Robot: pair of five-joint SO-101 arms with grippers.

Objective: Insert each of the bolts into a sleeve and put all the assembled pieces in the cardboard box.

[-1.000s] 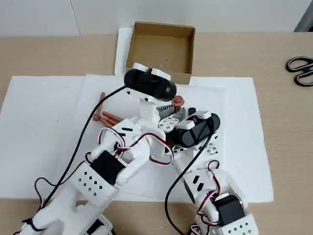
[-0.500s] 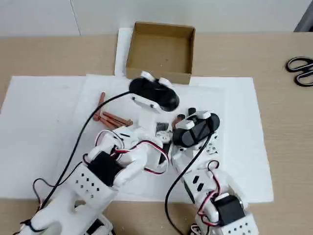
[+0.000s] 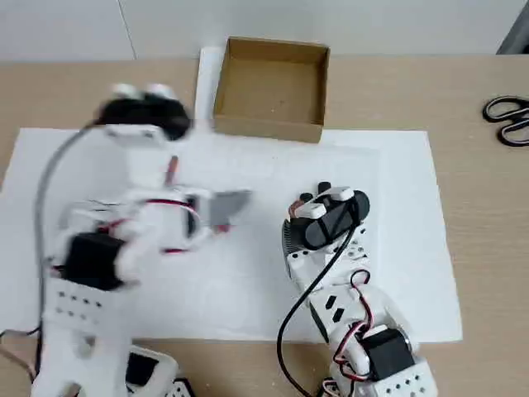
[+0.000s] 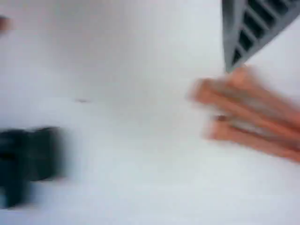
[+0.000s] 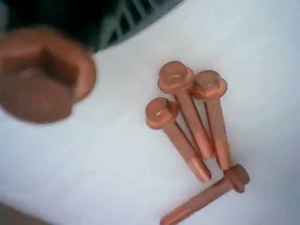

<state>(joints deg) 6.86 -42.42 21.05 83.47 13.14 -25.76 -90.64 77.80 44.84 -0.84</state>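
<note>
Step in hand, as I read it: right gripper takes its piece to the box. Loose bolts [image 5: 174,77] lie on the white sheet [image 3: 397,248], on the left arm's side and well apart from the box [image 3: 269,124]. Three lie side by side, touching, heads together. A fourth [image 5: 201,199] lies across just beside their tips, maybe touching.

I'd take the fourth next, since it has the most room round it. Grip near the head and leave the shank free for a sleeve. Lift straight so the three don't roll.

Left gripper hangs just over the pile. Can't tell if it's open or closed; nothing seen in it. A dark sleeve [image 4: 28,161] lies on the sheet nearby.

Right gripper [image 3: 312,198] is clamped on a bolt [image 5: 42,75], which is off the sheet with its head toward the wrist camera. The dark part behind it is probably its sleeve, not sure. No pieces in the box yet.
</note>
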